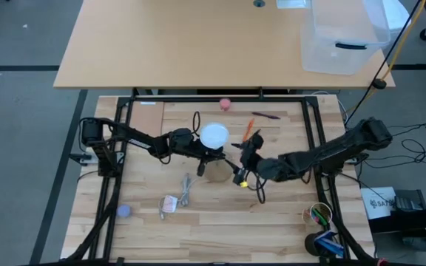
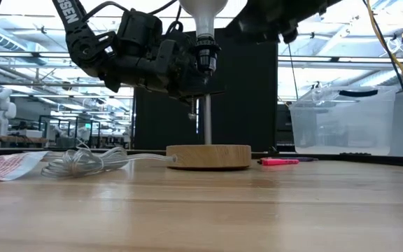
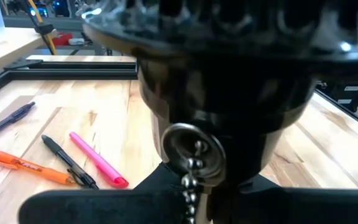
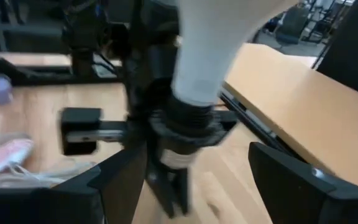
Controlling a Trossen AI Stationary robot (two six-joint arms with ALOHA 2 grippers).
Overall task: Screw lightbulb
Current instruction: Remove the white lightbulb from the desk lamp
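The white lightbulb stands upright with its base in the black socket. The socket tops a thin post rising from a round wooden disc on the table. My left gripper reaches in from the table's left and is shut at the socket. My right gripper hovers open on the bulb's right, level with the bulb's neck. Its two fingers stand apart to the right of the socket and touch nothing. My left gripper holds the lamp at the lower end of the black socket, where the pull chain hangs. It comes nearly level from the table's left. The socket fills the wrist view and hides the fingertips. The lamp stands upright, its disc flat on the table.
A pink marker, a black pen and an orange pen lie beyond the lamp. A grey cord and a pink-and-white packet lie near-left. There is also a pink ball, a cup of pens and a clear bin.
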